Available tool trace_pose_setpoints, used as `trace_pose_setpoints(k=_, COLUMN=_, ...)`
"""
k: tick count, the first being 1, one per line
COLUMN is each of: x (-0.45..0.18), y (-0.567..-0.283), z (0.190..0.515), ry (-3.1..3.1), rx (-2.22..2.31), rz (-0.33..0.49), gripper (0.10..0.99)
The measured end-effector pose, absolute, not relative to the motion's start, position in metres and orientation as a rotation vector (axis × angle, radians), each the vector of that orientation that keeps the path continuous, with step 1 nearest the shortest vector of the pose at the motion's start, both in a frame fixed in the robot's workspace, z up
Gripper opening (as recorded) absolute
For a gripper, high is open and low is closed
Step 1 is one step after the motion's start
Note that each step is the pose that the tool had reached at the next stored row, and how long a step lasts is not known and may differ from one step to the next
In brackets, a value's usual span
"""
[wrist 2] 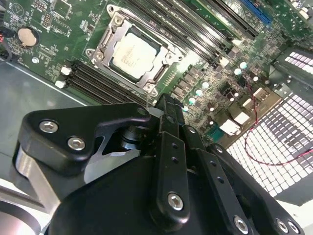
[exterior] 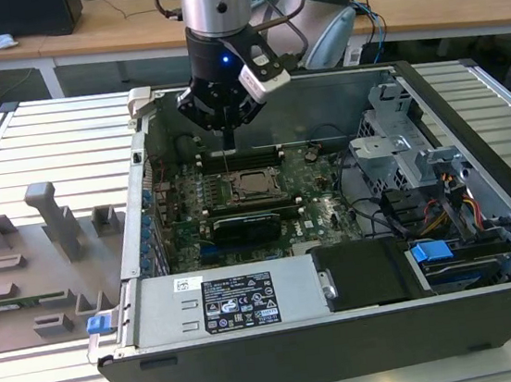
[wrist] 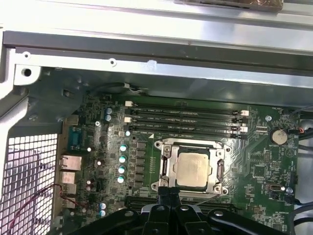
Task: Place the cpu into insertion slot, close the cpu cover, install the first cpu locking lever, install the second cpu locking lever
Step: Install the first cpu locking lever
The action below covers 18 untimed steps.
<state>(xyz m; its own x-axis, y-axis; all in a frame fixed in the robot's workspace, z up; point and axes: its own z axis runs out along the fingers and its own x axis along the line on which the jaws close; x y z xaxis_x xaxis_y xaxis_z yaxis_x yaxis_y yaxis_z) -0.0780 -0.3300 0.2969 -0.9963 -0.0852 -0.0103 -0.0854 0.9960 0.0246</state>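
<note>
The cpu (wrist: 192, 169) lies flat in the insertion slot, which is hidden beneath it on the green board. Its dull silver top also shows in the second wrist view (wrist 2: 134, 53) and, small, in the exterior view (exterior: 255, 184). The cpu cover (wrist: 193, 146) is down around the chip, a silvery frame with the chip showing through its window. My gripper (wrist: 169, 192) hangs just above the socket's edge on the side nearest the case's back wall, its fingers (wrist 2: 165, 108) pressed together. A thin metal lever (wrist 2: 146, 99) rises from the socket corner beside the fingertips.
The board sits deep in an open computer case (exterior: 494, 311). Long black memory slots (wrist: 186, 115) flank the socket. A black drive bay (exterior: 363, 273) and a bundle of cables (exterior: 426, 212) fill the exterior view's right. A grey fixture plate (exterior: 31, 265) lies outside the case.
</note>
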Motion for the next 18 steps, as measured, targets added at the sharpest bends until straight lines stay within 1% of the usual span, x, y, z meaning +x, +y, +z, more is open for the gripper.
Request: trace_pose_setpoints(k=18, x=-0.092, y=-0.326, z=0.291, ry=3.129, rx=-0.134, rz=0.039, gripper=0.106)
